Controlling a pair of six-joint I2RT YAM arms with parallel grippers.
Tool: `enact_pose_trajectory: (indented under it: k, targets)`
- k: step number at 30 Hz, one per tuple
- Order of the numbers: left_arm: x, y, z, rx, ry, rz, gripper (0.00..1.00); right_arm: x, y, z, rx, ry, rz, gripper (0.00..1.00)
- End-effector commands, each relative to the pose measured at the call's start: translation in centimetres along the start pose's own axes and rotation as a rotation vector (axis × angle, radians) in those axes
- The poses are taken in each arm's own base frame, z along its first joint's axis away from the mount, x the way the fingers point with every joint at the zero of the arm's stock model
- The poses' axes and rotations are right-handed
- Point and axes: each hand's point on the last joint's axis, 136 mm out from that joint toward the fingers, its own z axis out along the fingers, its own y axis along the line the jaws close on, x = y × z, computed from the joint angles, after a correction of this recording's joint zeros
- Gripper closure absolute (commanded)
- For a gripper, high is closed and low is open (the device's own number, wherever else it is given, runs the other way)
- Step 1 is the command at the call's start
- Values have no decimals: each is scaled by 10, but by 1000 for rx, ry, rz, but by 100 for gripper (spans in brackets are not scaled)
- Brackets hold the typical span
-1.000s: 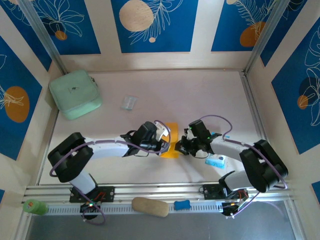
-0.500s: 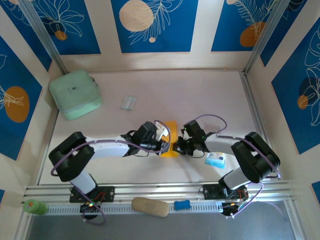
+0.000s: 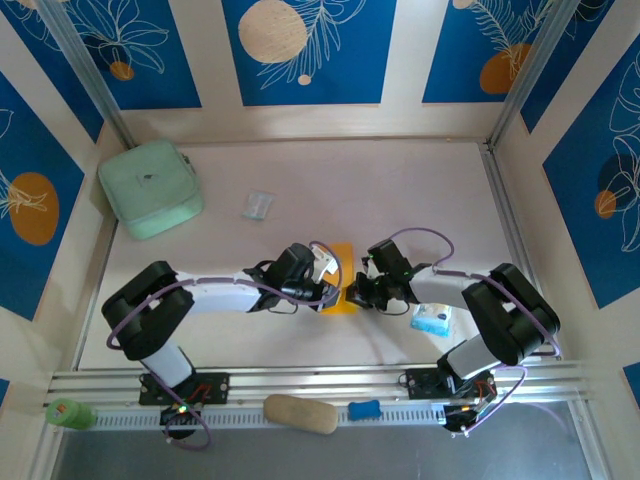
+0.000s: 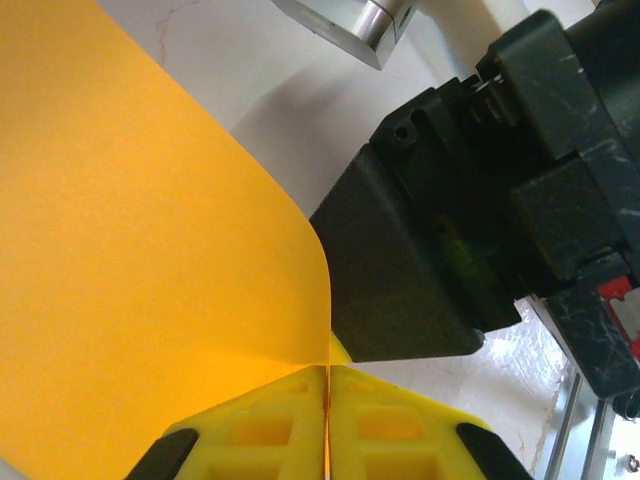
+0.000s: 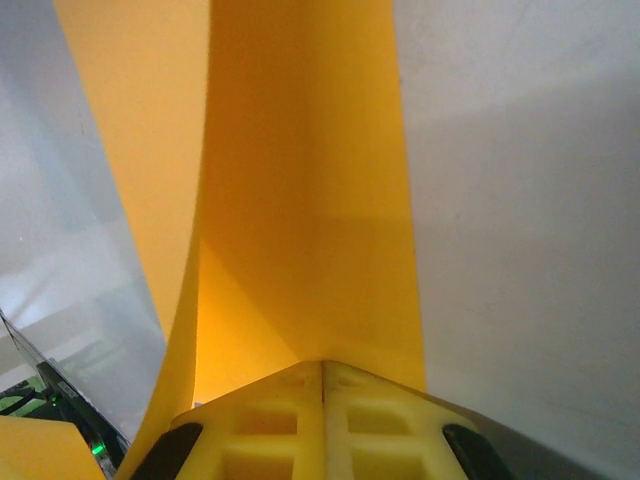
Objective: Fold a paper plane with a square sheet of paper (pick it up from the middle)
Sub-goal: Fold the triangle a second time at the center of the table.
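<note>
Nearest my side, well short of the square sheet of paper (image 3: 343, 260), a tan oval lump (image 3: 300, 413) sits on the front rail. A blue-and-white packet (image 3: 433, 320) lies to the sheet's right, a little nearer than it. At the sheet itself both arms meet. The left gripper (image 3: 328, 290) has its yellow pads pressed together on the sheet's left edge. The right gripper (image 3: 353, 292), pads likewise pinched, bites the right side, where the right wrist view shows the orange paper rising into a trough-like bend. Over the last second I watched the right arm tuck its elbow while its tip stayed almost against the left one; the left barely stirred. I read that as a crease being drawn together, not a finished plane, since there is no pointed nose or wings yet. Beyond the sheet to its left lie a clear plastic wrapper (image 3: 258, 205) and, farther still, the mint-green pouch (image 3: 150, 187).
</note>
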Motion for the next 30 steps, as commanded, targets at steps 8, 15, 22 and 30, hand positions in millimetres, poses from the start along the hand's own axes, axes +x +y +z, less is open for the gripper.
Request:
enact_pose_trajectory:
  k: [8,15,22,30]
  targets:
    - [-10,0,0,20,-23,-26,100,4,-23,-3,81,6,39,97]
    - [-16,6,-5,-20,-69,-59,100,1,3,-6,-28,-45,70,95]
    - [-16,8,-7,-32,-73,-63,100,4,-14,8,55,-30,90,95]
    - [-14,28,-8,-93,-61,-82,100,4,-42,4,143,1,61,96]
